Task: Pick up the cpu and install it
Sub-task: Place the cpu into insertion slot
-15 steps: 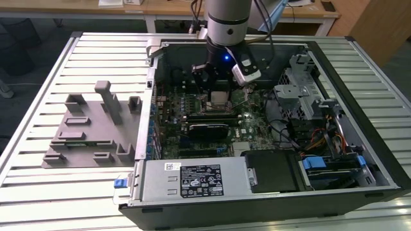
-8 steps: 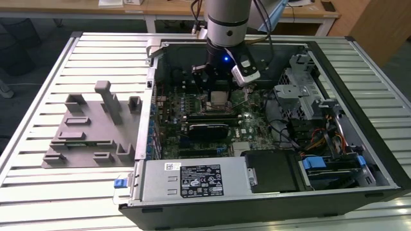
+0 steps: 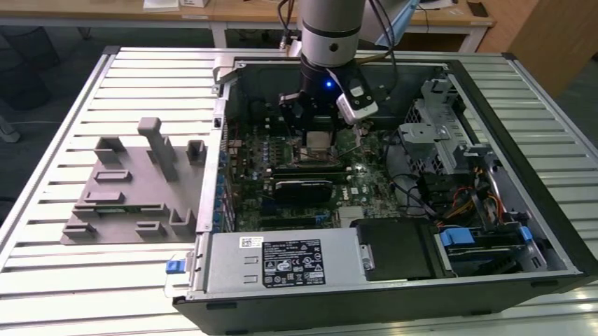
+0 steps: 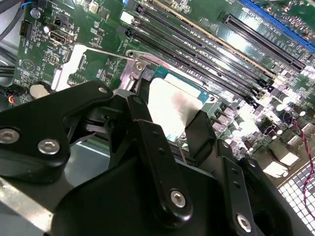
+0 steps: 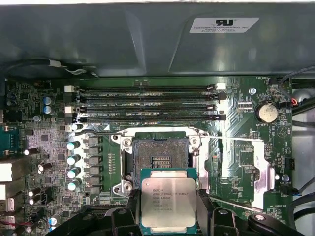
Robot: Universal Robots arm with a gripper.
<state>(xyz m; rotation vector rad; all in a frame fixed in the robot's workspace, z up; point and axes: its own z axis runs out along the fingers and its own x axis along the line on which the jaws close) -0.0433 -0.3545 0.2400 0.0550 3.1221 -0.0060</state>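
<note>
The cpu [image 5: 169, 204], a flat square chip with a silvery top plate and a greenish rim, sits between my two black fingers [image 5: 132, 209]. My gripper [image 5: 169, 209] is shut on it by two opposite edges. It hangs just above the motherboard, offset to one side of the open socket [image 5: 162, 153], whose frame and contact field lie bare. In the second wrist view the cpu [image 4: 172, 105] shines between the fingers [image 4: 201, 132] of the gripper [image 4: 172, 125]. In the exterior view my gripper [image 3: 318, 133] reaches down into the open computer case [image 3: 523, 231], with the cpu [image 3: 320, 141] at its tips.
Memory slots [image 5: 147, 103] run beside the socket, and its thin metal lever [image 5: 236, 140] stands out to one side. A grey plastic fixture [image 3: 131, 189] lies on the slatted table at the exterior view's left. Inside the case are a power supply [image 3: 280, 262], a black module [image 3: 304, 189] and a drive cage [image 3: 439, 133].
</note>
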